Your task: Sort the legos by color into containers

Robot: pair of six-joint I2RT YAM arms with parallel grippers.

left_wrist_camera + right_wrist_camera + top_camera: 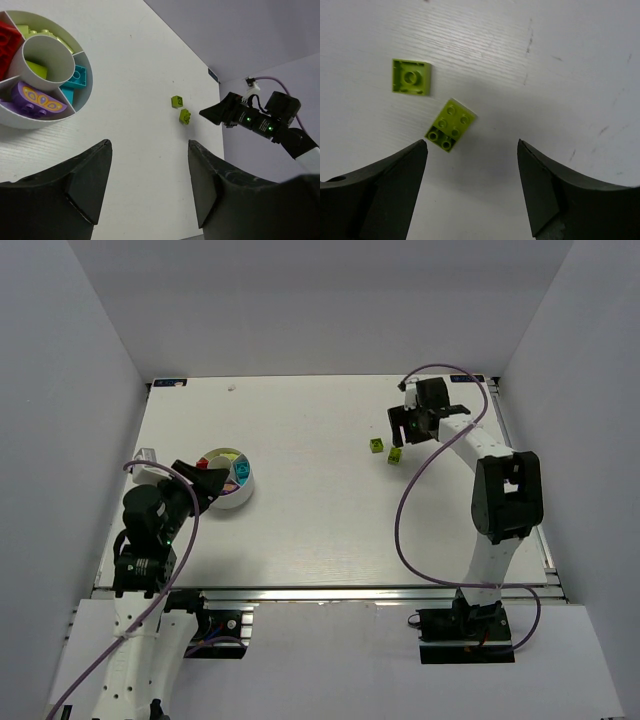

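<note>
Two lime legos lie loose on the white table, one flat (376, 445) and one tilted (396, 455). In the right wrist view they are the upside-down plate (411, 76) and the tilted brick (449, 126). My right gripper (408, 434) is open and empty just behind them (472, 145). The round white dish (243, 496) holds red (7, 42), lime (50, 35), teal (76, 79) and purple (35, 97) legos in separate wedges. A lime piece (35, 69) sits in its centre cup. My left gripper (203, 483) is open and empty beside the dish (149, 145).
Grey walls close in the table on the left, back and right. A purple cable (405, 510) loops from the right arm over the table. The right gripper also shows in the left wrist view (220, 111), beyond the two lime bricks (180, 109).
</note>
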